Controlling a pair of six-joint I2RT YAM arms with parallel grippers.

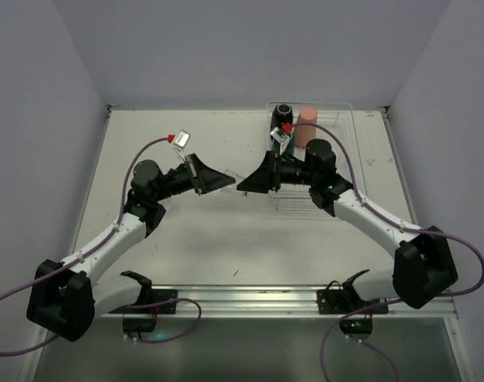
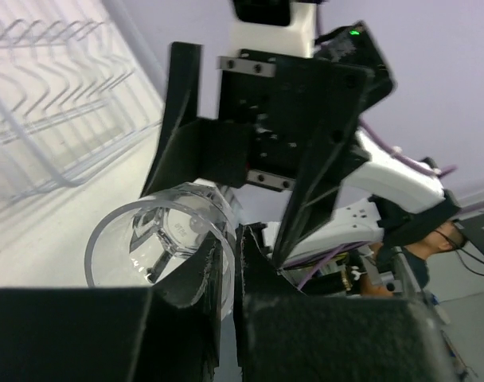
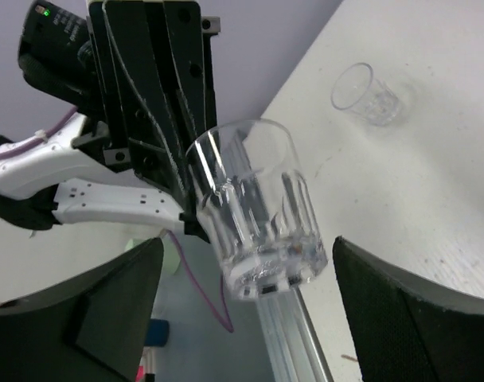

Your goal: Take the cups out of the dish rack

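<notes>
My left gripper (image 1: 220, 181) is shut on the rim wall of a tiny clear cup (image 2: 158, 239) and holds it above the table; in the left wrist view (image 2: 230, 251) one finger is inside the cup and one outside. My right gripper (image 1: 252, 181) faces it, open, with its jaws on either side of that cup's base (image 3: 258, 215) and apart from it. A second clear cup (image 3: 363, 94) stands on the table. The black cup (image 1: 284, 110) and the salmon-pink tumbler (image 1: 307, 126) stand in the dish rack (image 1: 345, 131). The dark teal cup is mostly hidden by my right arm.
The rack's ribbed dividers (image 2: 51, 119) lie to the left in the left wrist view. Both arms meet over the middle of the table (image 1: 186, 239). A metal rail (image 1: 250, 296) runs along the near edge. Walls close in the left, back and right.
</notes>
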